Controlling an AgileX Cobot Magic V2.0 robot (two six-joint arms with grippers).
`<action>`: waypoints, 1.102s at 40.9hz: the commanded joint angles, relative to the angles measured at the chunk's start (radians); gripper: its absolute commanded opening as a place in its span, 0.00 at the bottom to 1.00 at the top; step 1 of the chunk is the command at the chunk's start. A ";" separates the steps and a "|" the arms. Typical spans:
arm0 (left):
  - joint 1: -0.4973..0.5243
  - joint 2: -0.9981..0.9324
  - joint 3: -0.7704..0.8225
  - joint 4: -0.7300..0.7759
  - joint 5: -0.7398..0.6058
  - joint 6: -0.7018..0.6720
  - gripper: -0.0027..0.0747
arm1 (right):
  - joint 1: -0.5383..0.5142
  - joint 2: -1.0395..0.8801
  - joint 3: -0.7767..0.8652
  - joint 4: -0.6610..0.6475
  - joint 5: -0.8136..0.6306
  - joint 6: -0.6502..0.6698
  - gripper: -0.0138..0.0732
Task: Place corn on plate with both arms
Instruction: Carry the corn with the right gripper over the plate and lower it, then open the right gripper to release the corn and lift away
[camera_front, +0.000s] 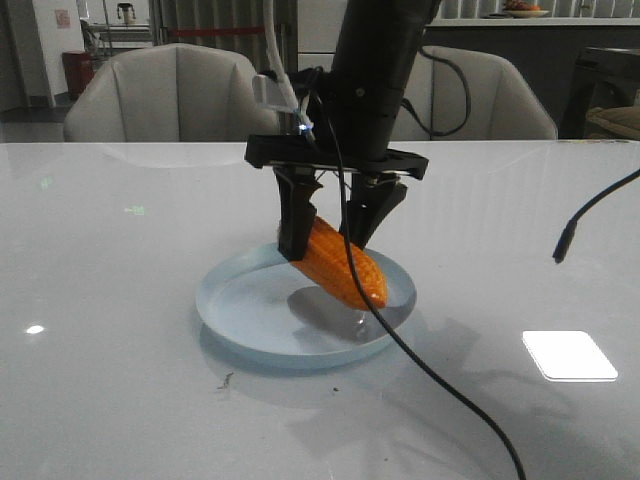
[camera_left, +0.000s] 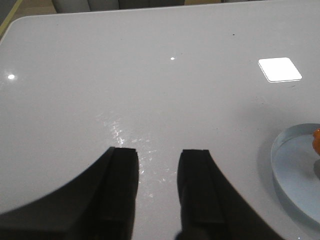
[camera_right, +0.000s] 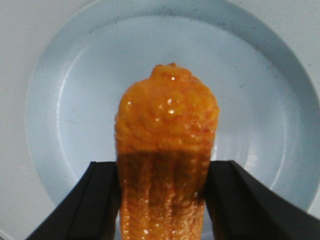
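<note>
Nearly done, the right pincer (camera_front: 333, 238) grips the corn (camera_front: 342, 264) tilted just over the plate (camera_front: 238, 310), release remaining, while the left pincer (camera_left: 158, 186) hangs open, empty.

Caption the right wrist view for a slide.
Right gripper holds the orange corn above the pale blue plate.

A: How is the light?

B: Bright and even from overhead. The glossy table (camera_front: 120, 300) mirrors a ceiling lamp as 1 hard white rectangle (camera_front: 569, 355), with 2 small glints in the left wrist view.

A: Shadows?

B: Soft and grey, under the corn (camera_front: 342, 262) on the plate (camera_front: 250, 320) and beside the cable (camera_front: 440, 400).

A: Sharpness?

B: The front view is slightly soft. In the right wrist view the corn's near end and the dark fingers (camera_right: 85, 205) blur.
</note>
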 joint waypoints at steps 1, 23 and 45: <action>0.002 -0.003 -0.029 -0.015 -0.077 -0.003 0.39 | 0.002 -0.057 -0.029 0.035 -0.019 -0.011 0.30; 0.002 -0.003 -0.029 -0.015 -0.077 -0.003 0.39 | 0.002 -0.059 -0.029 0.036 -0.023 -0.018 0.84; 0.002 -0.003 -0.029 -0.015 -0.102 -0.003 0.39 | -0.002 -0.430 -0.029 -0.103 -0.082 -0.013 0.84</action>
